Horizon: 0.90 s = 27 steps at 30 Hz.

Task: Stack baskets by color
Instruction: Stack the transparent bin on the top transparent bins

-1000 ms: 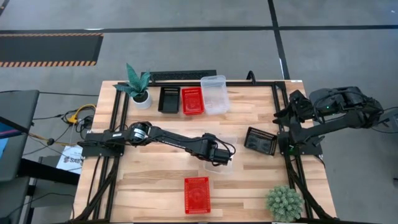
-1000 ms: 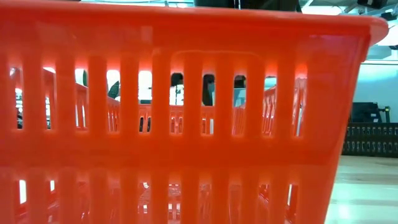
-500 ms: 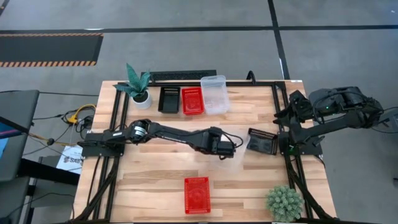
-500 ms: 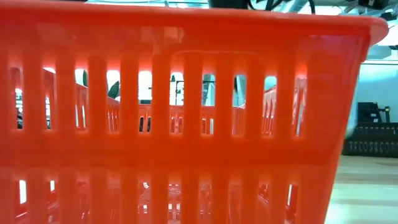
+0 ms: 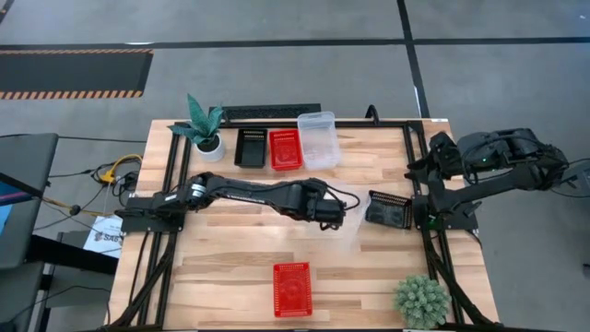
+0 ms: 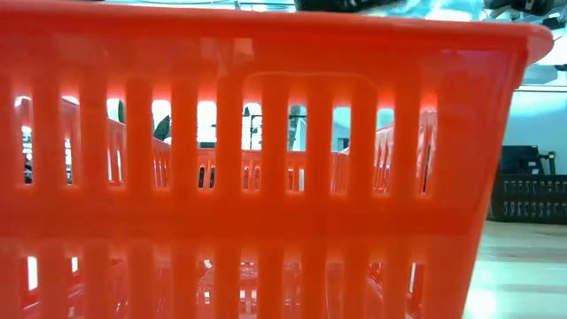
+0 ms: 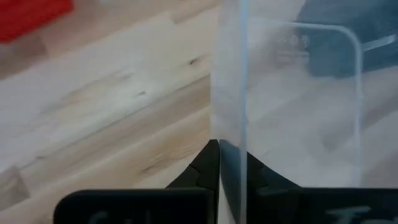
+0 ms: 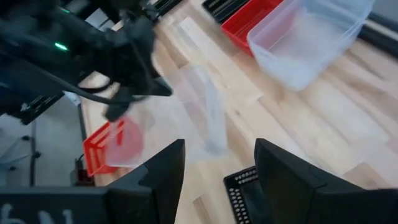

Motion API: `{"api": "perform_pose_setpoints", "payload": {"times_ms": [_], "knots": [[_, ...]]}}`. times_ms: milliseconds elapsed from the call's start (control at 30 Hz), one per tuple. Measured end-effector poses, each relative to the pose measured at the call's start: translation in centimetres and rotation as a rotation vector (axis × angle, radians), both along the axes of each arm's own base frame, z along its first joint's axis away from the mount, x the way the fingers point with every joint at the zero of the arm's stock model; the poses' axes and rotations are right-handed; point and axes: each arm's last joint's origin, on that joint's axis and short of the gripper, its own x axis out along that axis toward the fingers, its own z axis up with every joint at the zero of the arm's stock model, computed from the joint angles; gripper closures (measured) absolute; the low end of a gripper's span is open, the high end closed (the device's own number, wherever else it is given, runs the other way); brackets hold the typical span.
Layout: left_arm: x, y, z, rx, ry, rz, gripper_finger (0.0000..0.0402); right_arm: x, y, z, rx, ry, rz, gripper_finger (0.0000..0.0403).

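We see black (image 5: 250, 148), red (image 5: 285, 149) and clear baskets (image 5: 317, 140) in a back row, a lone red basket (image 5: 292, 289) near the front, another black basket (image 5: 387, 209) at right

arms: two, dark, jointed, black cables along them
left end effector (image 7: 219, 163): black fingers
right arm: green light

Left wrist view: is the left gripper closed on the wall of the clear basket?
Yes, the left gripper has both dark fingers pinched on the thin wall of the clear basket, held above the wooden table.
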Motion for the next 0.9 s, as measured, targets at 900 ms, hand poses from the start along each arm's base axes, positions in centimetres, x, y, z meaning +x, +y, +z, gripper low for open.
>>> {"api": "perform_pose_setpoints", "payload": {"times_ms": [900], "knots": [[-3.1, 1.9, 5.1, 0.021, 0.017, -0.101, 0.0401, 0.0, -0.3, 0.8, 0.006, -0.123, -0.12, 0.0188]]}}
